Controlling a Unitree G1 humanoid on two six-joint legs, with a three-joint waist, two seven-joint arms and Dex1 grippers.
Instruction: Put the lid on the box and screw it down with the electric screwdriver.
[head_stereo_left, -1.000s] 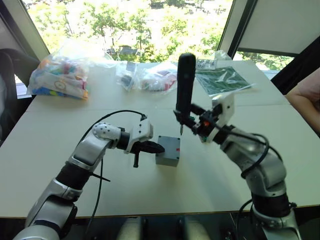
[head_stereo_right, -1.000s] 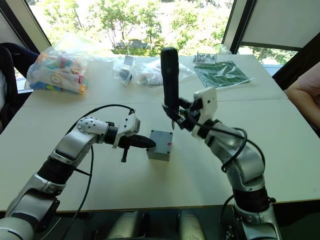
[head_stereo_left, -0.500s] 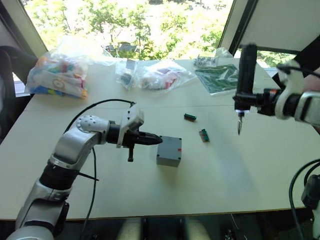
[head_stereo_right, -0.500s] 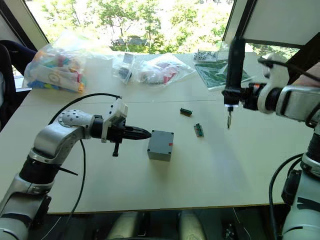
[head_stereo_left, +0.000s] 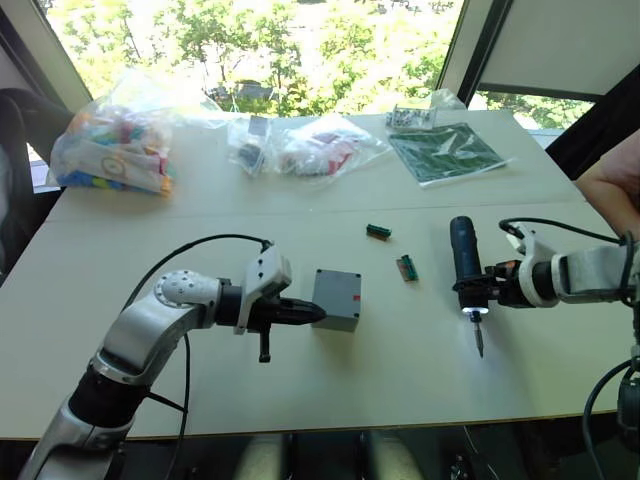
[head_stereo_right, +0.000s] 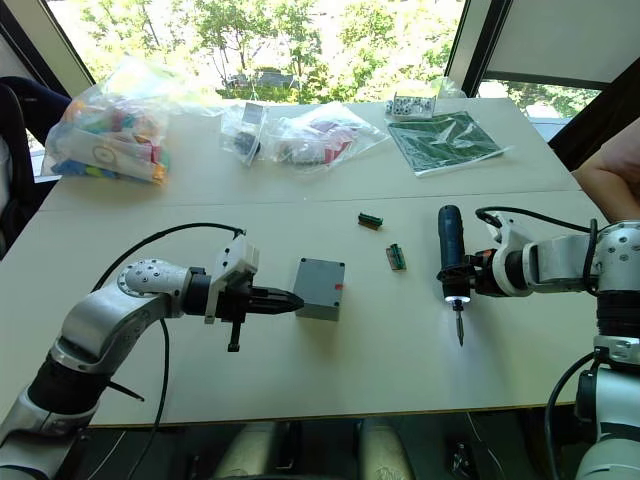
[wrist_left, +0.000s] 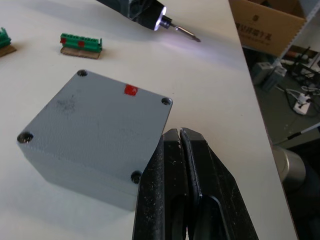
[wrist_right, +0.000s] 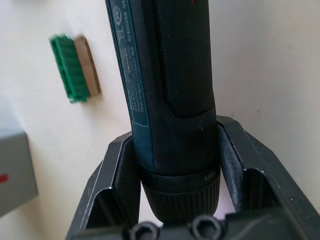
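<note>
Left gripper (wrist_left: 179, 137) fingers pressed together, tips at near corner of box (head_stereo_left: 337, 298), empty. Lid (wrist_left: 95, 118) sits on box, screws at corners, red mark on top. Right gripper (head_stereo_left: 480, 290) fingers pinch screwdriver (head_stereo_left: 464, 264), lying low over table (head_stereo_left: 300, 380), tip lit. Two green connectors (head_stereo_left: 406, 268) between box and screwdriver.

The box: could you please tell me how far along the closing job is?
Done: the lid sits on the box. In hand: the right claw grips the lit electric screwdriver, away from the box. Remaining: whether its corner screws are tight cannot be judged.
</note>
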